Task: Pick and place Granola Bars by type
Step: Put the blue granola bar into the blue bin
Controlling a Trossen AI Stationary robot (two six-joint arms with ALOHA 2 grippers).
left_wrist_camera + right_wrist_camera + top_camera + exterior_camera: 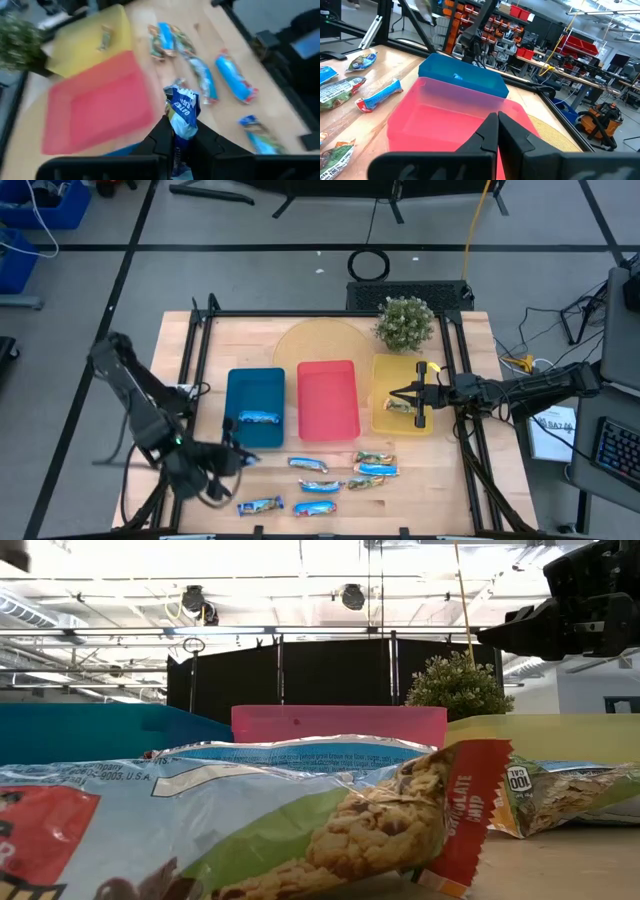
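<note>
Several granola bars in blue-white and green-tan wrappers lie on the table near its near edge (322,485), and they fill the low view (300,810). One blue bar (258,418) lies in the blue tray (255,385). One green-tan bar (399,406) lies in the yellow tray (400,375). My left gripper (238,458) is at the blue tray's near edge, shut on a blue-white bar (181,107). My right gripper (418,404) hovers over the yellow tray with its fingers shut on nothing (497,117). My left gripper pinches the blue-white bar between its two fingers by one end (183,125). The rest of the wrapper juts out past the fingertips (165,127), crinkled, and is lifted off the table.
A red tray (328,398) sits between the blue and yellow trays. A small potted plant (405,323) and a round mat (320,345) stand behind them at the far side. Black frame rails (200,350) run along the table's left and right edges.
</note>
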